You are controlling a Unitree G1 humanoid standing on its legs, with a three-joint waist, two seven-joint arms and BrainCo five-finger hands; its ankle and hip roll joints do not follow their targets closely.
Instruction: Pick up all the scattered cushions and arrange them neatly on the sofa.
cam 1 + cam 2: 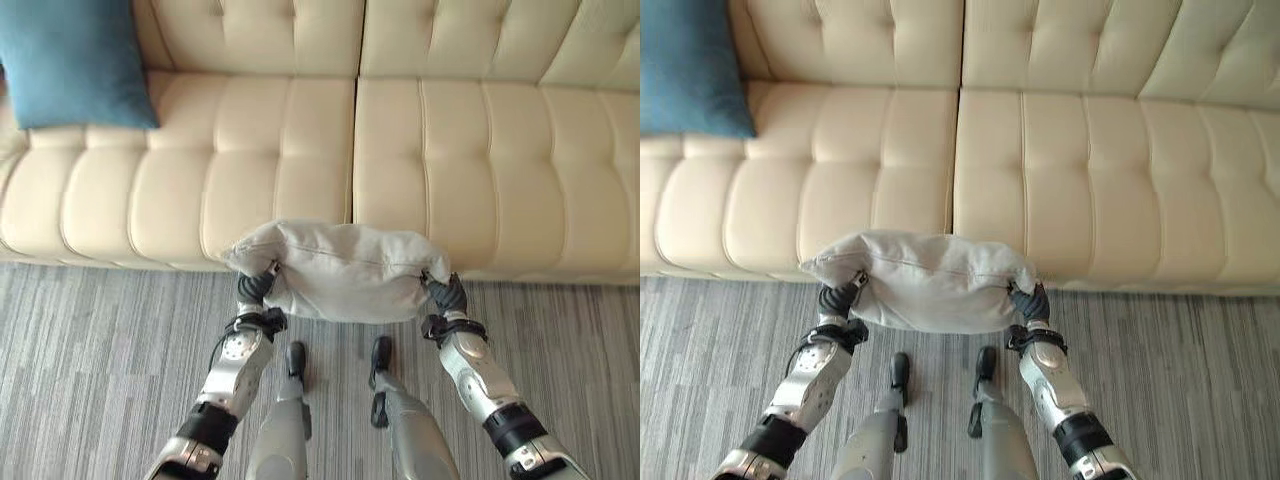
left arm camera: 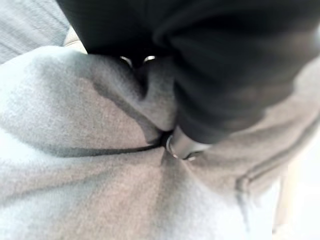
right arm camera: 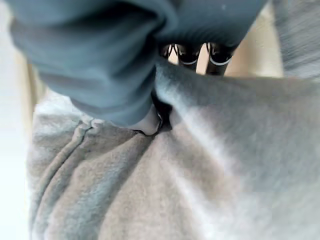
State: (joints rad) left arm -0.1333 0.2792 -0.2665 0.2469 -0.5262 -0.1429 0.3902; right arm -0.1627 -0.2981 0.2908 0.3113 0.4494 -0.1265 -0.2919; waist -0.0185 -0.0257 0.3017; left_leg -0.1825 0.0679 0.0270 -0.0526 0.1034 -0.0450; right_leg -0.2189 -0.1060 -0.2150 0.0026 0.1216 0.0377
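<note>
So both robot hands are clamped on the same thing here: the left robot hand pinches one end of the grey cushion and the right robot hand pinches the other end. The wrist views show the fabric bunched up around the fingers on each side. The cushion hangs between them in the air, over the striped carpet, right at the front edge of the cream sofa, roughly in line with the seam between the two seat pads.

What worries me is that each grip looks like a pinch on loose fabric rather than the stuffing, so the cover could slide out of one robot hand, leaving the cushion to swing down onto the carpet. If the arms don't lift evenly, it could also catch the seat's front lip and fold. The blue cushion already leans in the far left corner of the sofa, well apart, so crowding isn't an issue.
</note>
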